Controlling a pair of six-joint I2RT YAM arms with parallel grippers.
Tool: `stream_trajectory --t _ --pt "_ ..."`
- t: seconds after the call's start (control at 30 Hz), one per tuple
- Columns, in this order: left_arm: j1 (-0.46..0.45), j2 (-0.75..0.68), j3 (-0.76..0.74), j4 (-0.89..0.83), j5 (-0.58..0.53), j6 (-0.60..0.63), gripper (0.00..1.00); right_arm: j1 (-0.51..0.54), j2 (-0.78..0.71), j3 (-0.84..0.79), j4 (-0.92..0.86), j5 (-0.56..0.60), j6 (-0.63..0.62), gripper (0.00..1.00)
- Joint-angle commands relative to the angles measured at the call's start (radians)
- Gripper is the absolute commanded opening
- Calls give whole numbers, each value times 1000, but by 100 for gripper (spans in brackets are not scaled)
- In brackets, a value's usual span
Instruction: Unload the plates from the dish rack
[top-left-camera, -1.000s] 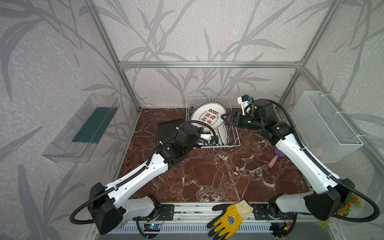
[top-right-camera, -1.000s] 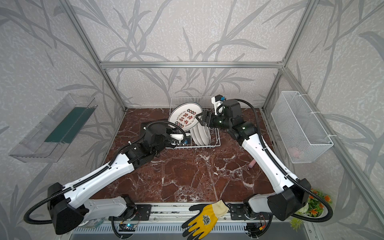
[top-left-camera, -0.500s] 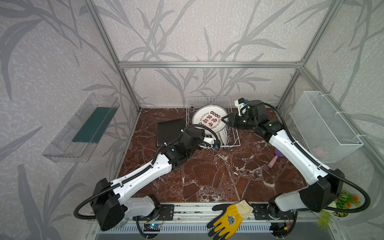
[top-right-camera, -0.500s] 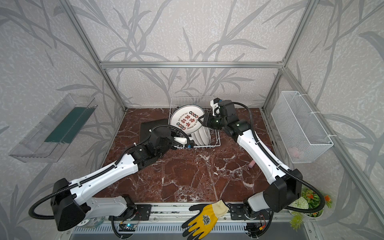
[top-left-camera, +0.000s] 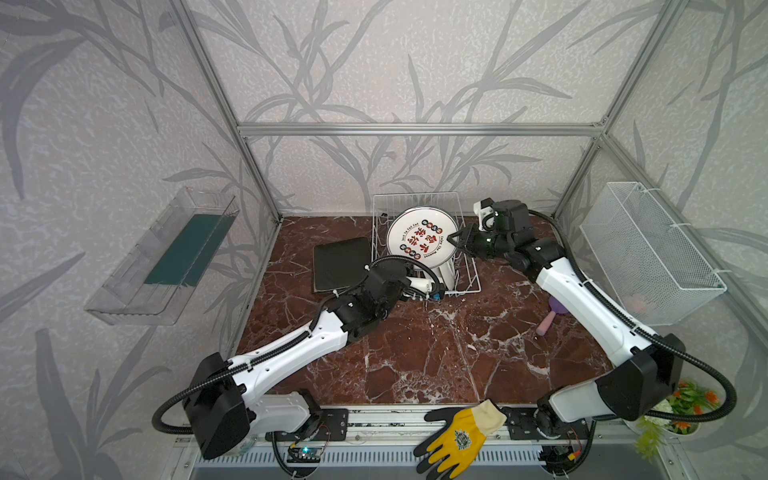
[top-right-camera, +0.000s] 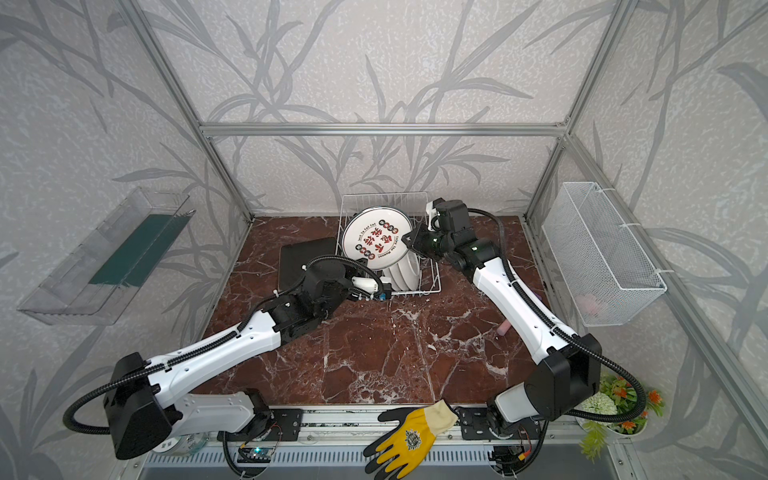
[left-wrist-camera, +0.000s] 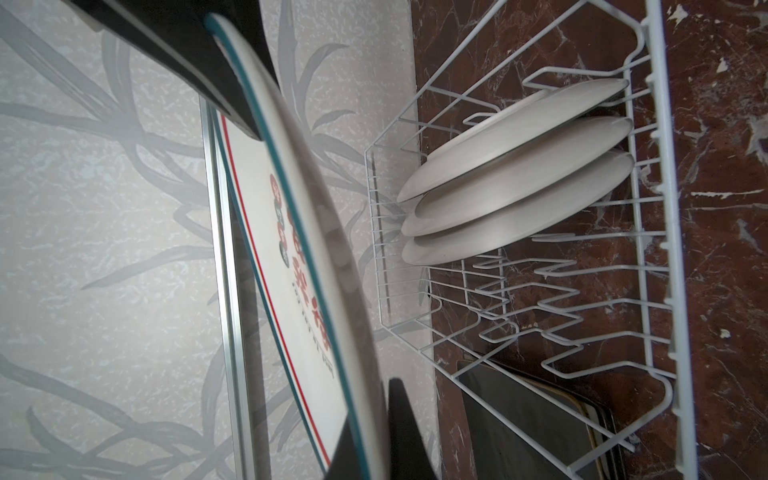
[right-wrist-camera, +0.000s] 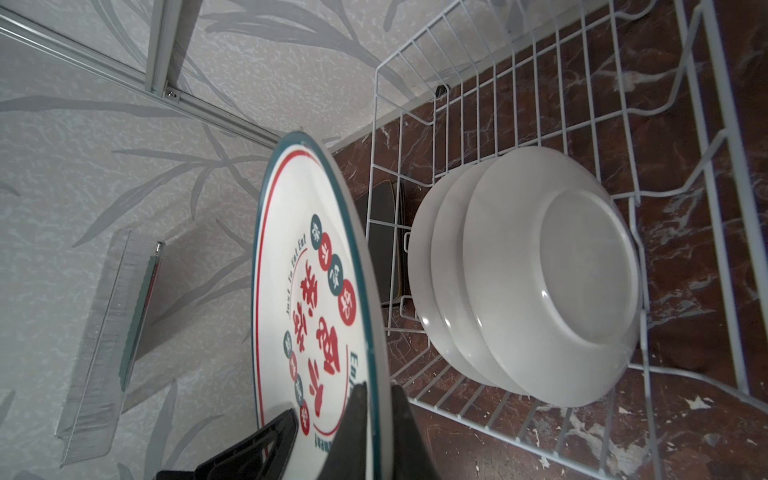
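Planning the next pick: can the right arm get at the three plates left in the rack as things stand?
Probably not yet: the right end effector is shut on the lifted printed plate, which hangs over the dish rack beside the three white plates. Otherwise their rims look unobstructed.

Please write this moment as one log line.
printed plate: out of rack | left gripper: shut on it | right gripper: shut on it | rack: three white plates inside

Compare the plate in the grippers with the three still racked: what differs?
The held plate is clamped at its rim by the left gripper and right gripper, above the dish rack; the three racked plates stand in its prongs, untouched. The held plate shows its printed face; the racked plates show plain white backs. All are round.
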Motion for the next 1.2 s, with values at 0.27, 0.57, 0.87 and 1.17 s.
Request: stream_trajectory --t 0.27,0.57,0.87,1.17 --pt "8 -34 -1 100 12 -161 60 -73 -146 -179 285 -43 45 0" --pt "122 -133 77 -11 310 -819 91 -170 -240 -264 339 -49 46 0" --pt "396 -152 114 28 621 -1448 97 -188 -294 -317 376 -57 -23 0" --pt "523 17 268 -124 1002 -1709 99 -188 -285 -333 415 -136 -67 0"
